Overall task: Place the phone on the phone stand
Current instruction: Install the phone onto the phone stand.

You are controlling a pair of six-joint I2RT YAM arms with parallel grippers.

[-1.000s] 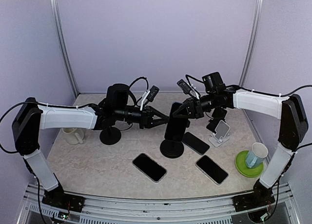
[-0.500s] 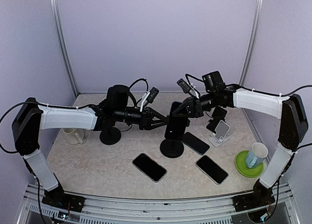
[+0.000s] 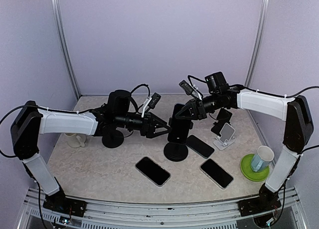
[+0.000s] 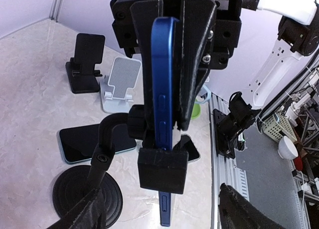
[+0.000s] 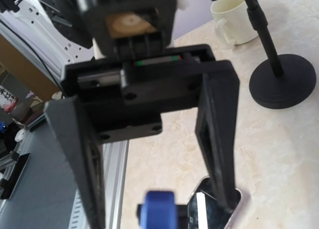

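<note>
Phone (image 4: 165,79) upright in stand (image 4: 102,154) clamp, bench (image 3: 99,164) centre. Right pincer (image 3: 180,114) nipped on phone top edge; left pincer (image 3: 163,126) wide, empty, just beside. Step: seating looks done, release phase. Next: right lets go, lifts straight off w/o tipping stand.

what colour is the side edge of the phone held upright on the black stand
Blue. The phone shows its side edge most clearly in the left wrist view.
</note>
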